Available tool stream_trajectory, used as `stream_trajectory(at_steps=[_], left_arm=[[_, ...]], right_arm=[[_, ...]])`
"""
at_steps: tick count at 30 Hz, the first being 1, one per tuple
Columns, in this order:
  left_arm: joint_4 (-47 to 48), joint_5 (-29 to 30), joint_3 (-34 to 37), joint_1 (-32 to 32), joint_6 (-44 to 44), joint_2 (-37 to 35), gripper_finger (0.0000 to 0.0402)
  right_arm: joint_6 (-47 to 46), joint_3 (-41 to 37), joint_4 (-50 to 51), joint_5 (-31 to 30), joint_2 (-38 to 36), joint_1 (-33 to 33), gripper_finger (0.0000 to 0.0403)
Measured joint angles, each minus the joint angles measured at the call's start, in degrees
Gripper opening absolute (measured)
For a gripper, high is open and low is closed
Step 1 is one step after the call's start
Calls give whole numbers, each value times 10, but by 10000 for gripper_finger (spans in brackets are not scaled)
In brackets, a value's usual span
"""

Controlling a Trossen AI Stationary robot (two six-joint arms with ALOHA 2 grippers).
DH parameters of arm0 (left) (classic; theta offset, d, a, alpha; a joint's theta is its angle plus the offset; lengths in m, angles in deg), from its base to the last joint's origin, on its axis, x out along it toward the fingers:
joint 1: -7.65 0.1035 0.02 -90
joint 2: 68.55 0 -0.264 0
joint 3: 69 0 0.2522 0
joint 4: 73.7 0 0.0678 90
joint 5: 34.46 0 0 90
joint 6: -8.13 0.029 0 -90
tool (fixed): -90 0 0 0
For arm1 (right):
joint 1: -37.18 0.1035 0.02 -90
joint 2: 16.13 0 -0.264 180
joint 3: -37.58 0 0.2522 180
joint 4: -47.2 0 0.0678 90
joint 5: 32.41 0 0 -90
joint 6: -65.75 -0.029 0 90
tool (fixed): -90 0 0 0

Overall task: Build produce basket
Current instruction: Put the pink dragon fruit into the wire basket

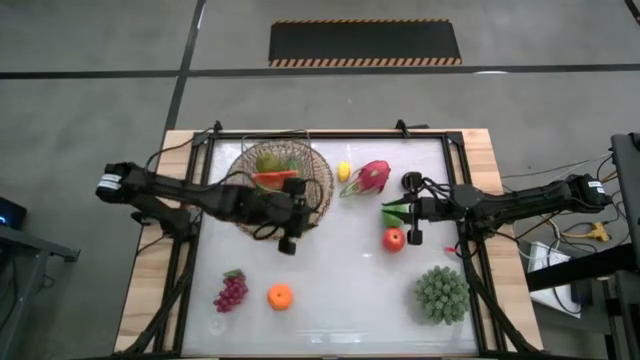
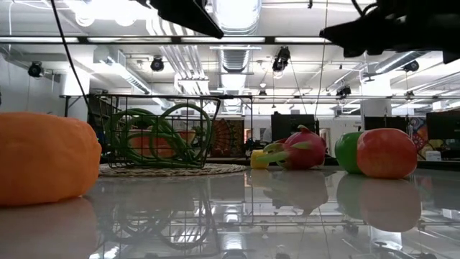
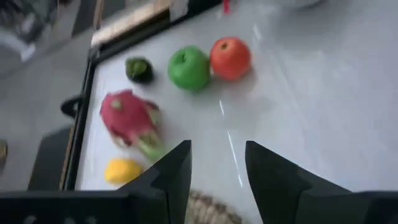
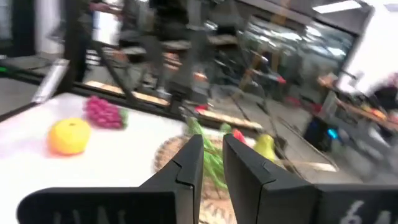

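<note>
Basket [image 1: 318, 166] at far centre-left of table [image 1: 330, 290]; already holding green beans [image 2: 169, 133], a pear [image 1: 268, 160] and something red. Still loose on the table: lemon [image 1: 344, 171] and dragon fruit [image 1: 371, 177] just right of the basket, green apple [image 3: 189, 68] and red apple [image 1: 394, 240] touching each other further right, grapes [image 1: 231, 291] and orange [image 1: 280, 296] near the front left. Spiky green cluster [image 1: 442, 294] at near right, not produce.

Left gripper [image 1: 290, 226] hovering by the basket's near rim, fingers spread, nothing between them. Right gripper [image 1: 414, 210] above the two apples, fingers parted with a narrow gap, nothing held.

Risks, judged:
- Apples in contact: closing on one likely to nudge the other and send it rolling.
- Round, smooth fruit on a glossy top: off-centre pinch could squirt it out sideways.
- Left arm close to the basket: a careless swing could catch the wire handle [image 2: 154, 96] and drag or tip the basket.
- Both arms reaching the basket together: collision possible.
</note>
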Motion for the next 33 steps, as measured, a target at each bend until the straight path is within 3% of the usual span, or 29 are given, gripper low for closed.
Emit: stream_trajectory(at_steps=[5, 9, 18, 23, 28, 33], left_arm=[[-121, 2, 78, -18, 66, -37, 132], [-222, 2, 140, -17, 129, -73, 132], [-488, 5, 266, -4, 194, -137, 132], [-550, 7, 318, -4, 204, -162, 132], [-583, 13, 337, -4, 222, -188, 132], [-582, 17, 334, -4, 276, -218, 132]], right_arm=[[-45, 0, 14, -36, 3, 0, 66], [-83, 24, 35, -48, 23, 0, 108], [-108, 187, 269, -113, 135, 0, 221], [-97, 292, 438, -154, 213, -13, 256], [-95, 392, 596, -147, 291, -61, 273], [-34, 478, 694, -126, 372, -105, 286]])
